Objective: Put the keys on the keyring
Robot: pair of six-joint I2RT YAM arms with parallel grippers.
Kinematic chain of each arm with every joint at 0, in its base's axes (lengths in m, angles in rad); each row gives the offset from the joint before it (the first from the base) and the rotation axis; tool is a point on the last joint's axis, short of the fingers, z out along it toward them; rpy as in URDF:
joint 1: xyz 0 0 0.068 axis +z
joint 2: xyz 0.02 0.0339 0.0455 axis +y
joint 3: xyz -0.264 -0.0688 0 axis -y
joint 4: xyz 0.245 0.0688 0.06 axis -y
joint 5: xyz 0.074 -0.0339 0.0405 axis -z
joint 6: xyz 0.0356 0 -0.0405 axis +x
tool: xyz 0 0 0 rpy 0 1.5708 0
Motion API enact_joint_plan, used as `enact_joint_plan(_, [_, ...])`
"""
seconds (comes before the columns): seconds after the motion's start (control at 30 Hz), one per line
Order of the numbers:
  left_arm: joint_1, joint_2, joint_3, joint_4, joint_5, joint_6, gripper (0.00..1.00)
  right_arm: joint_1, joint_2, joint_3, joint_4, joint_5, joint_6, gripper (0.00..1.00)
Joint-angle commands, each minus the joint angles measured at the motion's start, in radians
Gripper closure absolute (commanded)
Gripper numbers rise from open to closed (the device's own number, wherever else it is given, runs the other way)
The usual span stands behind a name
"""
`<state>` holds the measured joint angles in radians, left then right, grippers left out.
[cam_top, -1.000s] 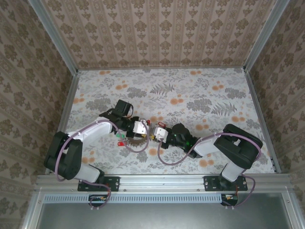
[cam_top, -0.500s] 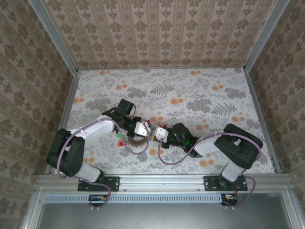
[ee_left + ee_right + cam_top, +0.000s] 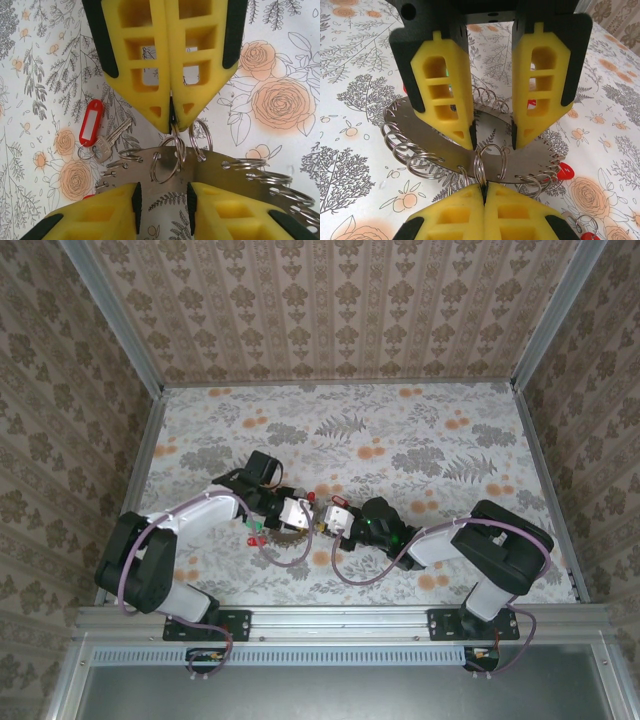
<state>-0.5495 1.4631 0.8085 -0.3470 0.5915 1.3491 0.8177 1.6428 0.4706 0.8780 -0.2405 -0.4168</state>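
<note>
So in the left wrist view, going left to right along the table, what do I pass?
Red key tag → its silver key → loose split ring → shut right gripper pinching a ring → row of rings on the keyring.
</note>
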Motion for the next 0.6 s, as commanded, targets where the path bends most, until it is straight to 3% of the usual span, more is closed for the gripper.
enact_joint_plan(0.0, [-0.028,-0.021,-0.019,0.053,-0.012,0.034,0.7,-0.005,-0.018,0.022,0.003,-0.022,-0.004,1.0])
enact_joint_plan(0.3, [-0.05,-0.02,0.011,0.04,-0.017,0.06,0.76,-0.006,-0.008,0.019,0.015,-0.017,0.0,1.0])
enact_joint_plan(0.57, [-0.052,-0.02,0.025,-0.006,-0.023,0.079,0.9,-0.007,-0.009,0.014,0.013,-0.013,-0.008,1.0])
